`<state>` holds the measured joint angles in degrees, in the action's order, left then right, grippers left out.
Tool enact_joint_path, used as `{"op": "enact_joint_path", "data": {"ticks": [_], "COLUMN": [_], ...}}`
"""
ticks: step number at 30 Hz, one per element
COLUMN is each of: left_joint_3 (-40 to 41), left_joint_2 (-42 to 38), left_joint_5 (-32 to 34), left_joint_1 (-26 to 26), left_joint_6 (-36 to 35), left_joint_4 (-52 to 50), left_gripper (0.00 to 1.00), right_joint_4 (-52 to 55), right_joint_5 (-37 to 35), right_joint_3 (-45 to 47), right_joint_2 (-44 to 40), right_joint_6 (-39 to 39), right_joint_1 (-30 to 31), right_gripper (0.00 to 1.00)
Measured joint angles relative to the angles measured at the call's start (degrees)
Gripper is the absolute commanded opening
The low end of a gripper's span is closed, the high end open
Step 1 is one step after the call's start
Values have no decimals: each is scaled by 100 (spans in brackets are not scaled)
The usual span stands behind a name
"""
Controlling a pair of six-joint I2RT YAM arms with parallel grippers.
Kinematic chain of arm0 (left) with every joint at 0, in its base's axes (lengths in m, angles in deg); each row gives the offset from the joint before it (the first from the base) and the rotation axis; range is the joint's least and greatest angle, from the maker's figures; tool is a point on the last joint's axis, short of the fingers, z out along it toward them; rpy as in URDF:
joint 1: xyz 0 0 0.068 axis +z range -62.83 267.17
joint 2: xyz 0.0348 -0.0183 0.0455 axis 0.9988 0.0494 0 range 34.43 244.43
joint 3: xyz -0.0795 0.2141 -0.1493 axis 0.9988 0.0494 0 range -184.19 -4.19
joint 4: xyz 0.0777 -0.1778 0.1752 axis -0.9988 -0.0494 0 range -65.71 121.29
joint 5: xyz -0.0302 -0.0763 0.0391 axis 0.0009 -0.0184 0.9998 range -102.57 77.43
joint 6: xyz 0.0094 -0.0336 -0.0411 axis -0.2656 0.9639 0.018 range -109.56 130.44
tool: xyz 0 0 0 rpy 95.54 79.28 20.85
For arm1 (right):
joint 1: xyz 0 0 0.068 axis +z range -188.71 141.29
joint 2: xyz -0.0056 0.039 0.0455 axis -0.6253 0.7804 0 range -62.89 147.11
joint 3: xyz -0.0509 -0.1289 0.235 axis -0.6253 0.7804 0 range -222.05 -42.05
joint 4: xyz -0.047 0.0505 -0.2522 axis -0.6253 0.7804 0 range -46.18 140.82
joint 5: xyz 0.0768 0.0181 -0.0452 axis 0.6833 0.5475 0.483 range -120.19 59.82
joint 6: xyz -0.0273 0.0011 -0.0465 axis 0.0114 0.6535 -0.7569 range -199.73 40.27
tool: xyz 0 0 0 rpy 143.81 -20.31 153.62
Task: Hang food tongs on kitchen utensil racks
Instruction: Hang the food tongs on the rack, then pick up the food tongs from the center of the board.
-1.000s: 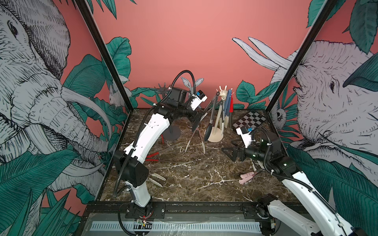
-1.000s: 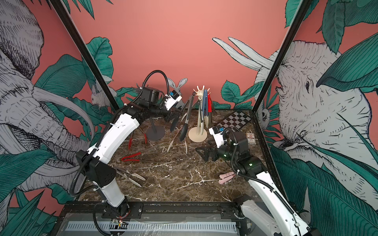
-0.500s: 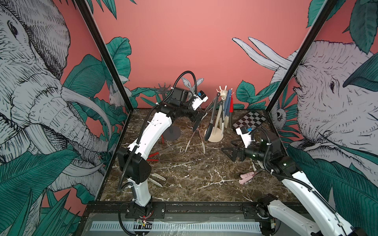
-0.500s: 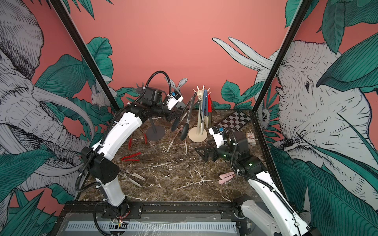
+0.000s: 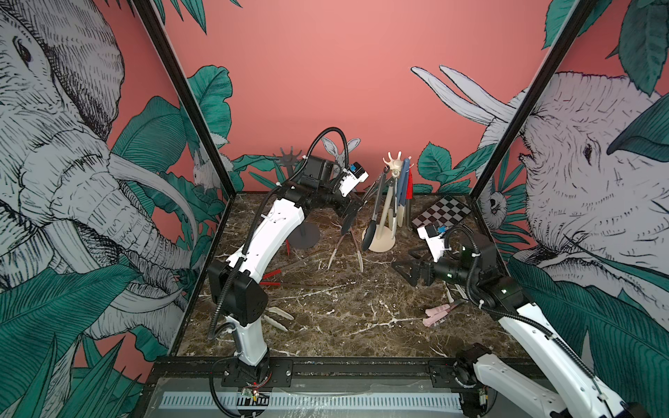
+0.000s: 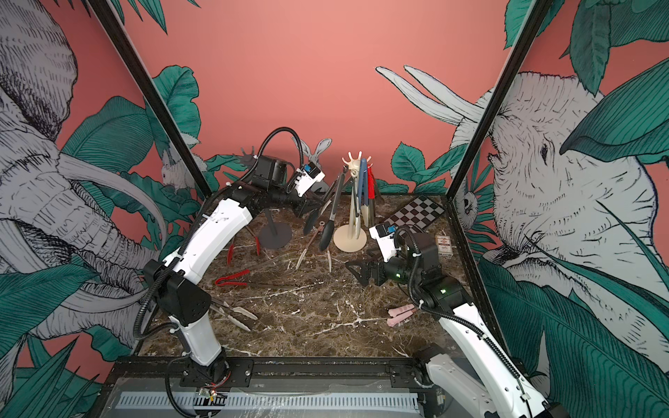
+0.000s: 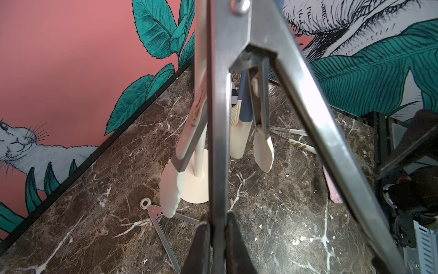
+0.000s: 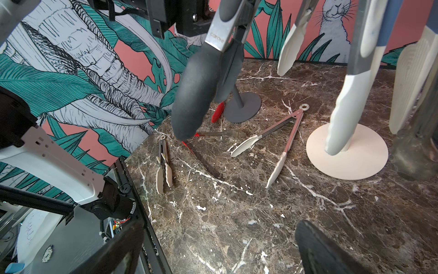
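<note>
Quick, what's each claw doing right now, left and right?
Left claw: closed, holding one metal arm of the black-tipped tongs.
Right claw: open, holding nothing.

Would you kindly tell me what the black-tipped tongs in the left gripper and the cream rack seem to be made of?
Black-tipped tongs: arms look like brushed steel, grey with soft glints and a shiny rivet; tips matte, dark, rounded, probably silicone. Cream rack: even matte cream with no shine, perhaps painted metal or plastic; the look leaves it open.
</note>
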<state>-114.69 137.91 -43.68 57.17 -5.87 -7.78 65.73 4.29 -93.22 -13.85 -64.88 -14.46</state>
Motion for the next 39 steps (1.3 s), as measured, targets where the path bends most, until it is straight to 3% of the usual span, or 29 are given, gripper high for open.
{"op": "enact_joint_path", "data": {"ticks": [6, 13, 18, 23, 24, 32, 39], "left_joint_3": [125, 260, 951, 1471, 1574, 2334, 2833], "left_joint_2": [0, -13, -313, -697, -802, -1484, -1440], "left_joint_5": [-57, -96, -74, 173, 256, 1032, 1676], "left_joint_1": [33, 92, 232, 334, 345, 343, 343], "left_joint_6": [66, 332, 778, 1163, 1237, 1447, 1633], "left_joint_4": [173, 407, 1086, 1637, 1751, 2109, 1971], "left_gripper": [18, 62, 79, 87, 97, 98, 90], "right_joint_4": [2, 7, 28, 35, 42, 68, 61], "right_joint_5": [-20, -59, -105, -157, -175, -256, -256], "right_joint_3": [0, 0, -11, -20, -20, -20, -20], "right_joint_2": [-61, -79, -63, -59, -57, 13, 205], "right_joint_6": [15, 20, 42, 42, 44, 151, 199], "right_joint_1": [0, 0, 0, 0, 0, -2, -2], "right_gripper": [99, 99, 99, 99, 99, 99, 99]}}
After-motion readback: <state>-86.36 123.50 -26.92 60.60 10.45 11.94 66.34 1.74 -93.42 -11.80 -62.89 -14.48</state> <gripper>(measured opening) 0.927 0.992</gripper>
